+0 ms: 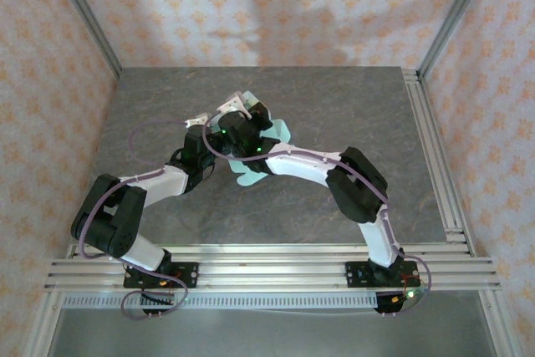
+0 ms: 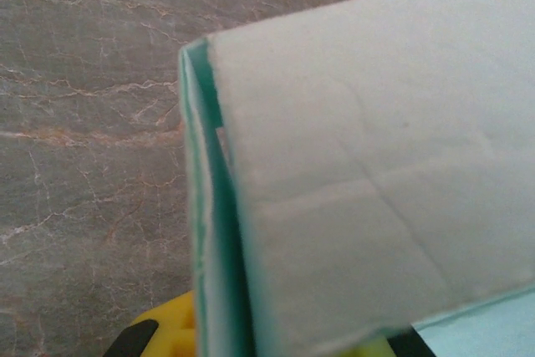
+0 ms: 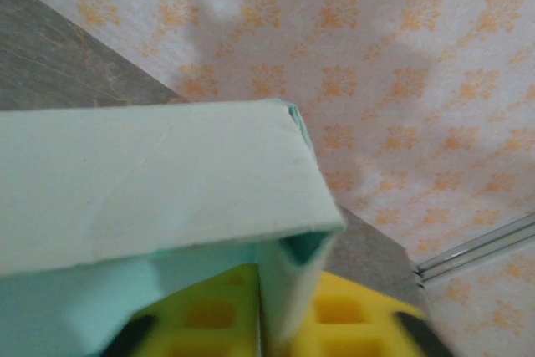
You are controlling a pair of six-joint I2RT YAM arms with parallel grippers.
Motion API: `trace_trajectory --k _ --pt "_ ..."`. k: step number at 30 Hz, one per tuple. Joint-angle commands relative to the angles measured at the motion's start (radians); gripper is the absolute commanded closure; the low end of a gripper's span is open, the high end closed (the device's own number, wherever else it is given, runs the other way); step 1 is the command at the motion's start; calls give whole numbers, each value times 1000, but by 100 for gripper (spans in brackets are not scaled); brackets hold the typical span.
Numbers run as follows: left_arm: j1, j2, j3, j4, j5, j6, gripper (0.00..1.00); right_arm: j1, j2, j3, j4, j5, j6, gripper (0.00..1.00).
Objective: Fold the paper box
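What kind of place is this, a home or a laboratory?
Probably a robot test cell: aluminium frame rails, a grey table enclosed by patterned backdrop walls, two bolted arms handling a paper box.

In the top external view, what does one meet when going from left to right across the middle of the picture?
Left wall → left arm's elbow → box → right arm's elbow → rails → right wall.
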Motion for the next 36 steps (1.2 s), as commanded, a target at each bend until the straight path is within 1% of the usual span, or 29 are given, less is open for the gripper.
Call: trace_trajectory --k 1,2,4,6,9,15,20,21,22,24,26,29,31,33,36 --pt "-18 -12 38 66 65 35 100 1 -66 -14 -130 -203 74 75" --pt "-18 -12 37 62 62 36 100 2 -90 -25 -157 -266 87 70" --pt "-17 -17 41 51 59 40 100 -5 -152 -79 -153 -387 104 62" --pt "-18 -19 40 41 56 47 100 -24 -216 -114 -216 -560 138 48" --pt "-17 -18 42 38 55 48 100 -64 -297 -146 -297 -778 170 35" --pt "-17 -9 50 33 64 54 100 -152 -422 -200 -389 -1032 154 24" --pt "-17 -7 61 14 80 62 100 -269 -495 -216 -493 -1360 128 20" --pt "-17 -6 61 11 82 62 100 -285 -503 -212 -518 -1408 115 19" --pt "-17 -6 63 11 87 61 100 -301 -512 -213 -536 -1441 105 19" --pt "-18 -4 66 7 92 62 100 -332 -529 -220 -547 -1464 97 18" --pt "-17 -3 71 5 97 89 100 -365 -552 -239 -540 -1488 84 18" --pt "-17 -1 73 8 109 94 100 -406 -566 -266 -528 -1547 49 18" --pt "-17 -1 75 4 115 99 100 -429 -559 -267 -547 -1587 15 18" --pt "-18 -5 74 2 121 102 100 -449 -548 -254 -567 -1600 -8 18" --pt "-18 -7 76 3 129 108 100 -465 -517 -223 -585 -1611 -30 21"
